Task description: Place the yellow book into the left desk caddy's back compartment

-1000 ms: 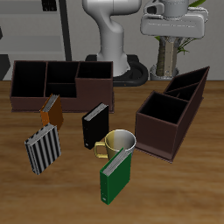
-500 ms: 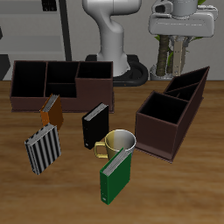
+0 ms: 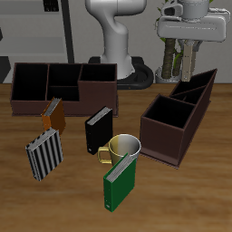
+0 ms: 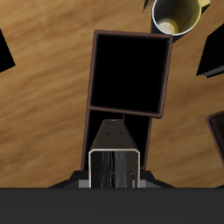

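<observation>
My gripper (image 3: 181, 72) is shut on the yellow book (image 3: 178, 60), a thin grey-tan hardcover that hangs upright between the fingers. It hovers above the far end of the left desk caddy (image 3: 172, 127), a long dark-brown box. Right below the book is the caddy's back compartment (image 3: 196, 87) with slanted top edges. In the wrist view the book (image 4: 114, 156) shows edge-on in the gripper (image 4: 114, 171). It partly hides the back compartment (image 4: 98, 120). The big square bin (image 4: 129, 74) lies beyond it.
A wider four-compartment caddy (image 3: 63, 83) stands at the back. An orange book (image 3: 53, 113), a striped book (image 3: 43, 152), a black book (image 3: 98, 129), a yellow mug (image 3: 125, 148) and a green book (image 3: 118, 181) stand mid-table. The mug (image 4: 179, 13) also shows in the wrist view.
My gripper has moved mostly to the right with the yellow book, and only slightly down, to above the left caddy's back compartment. Nothing else has moved.
</observation>
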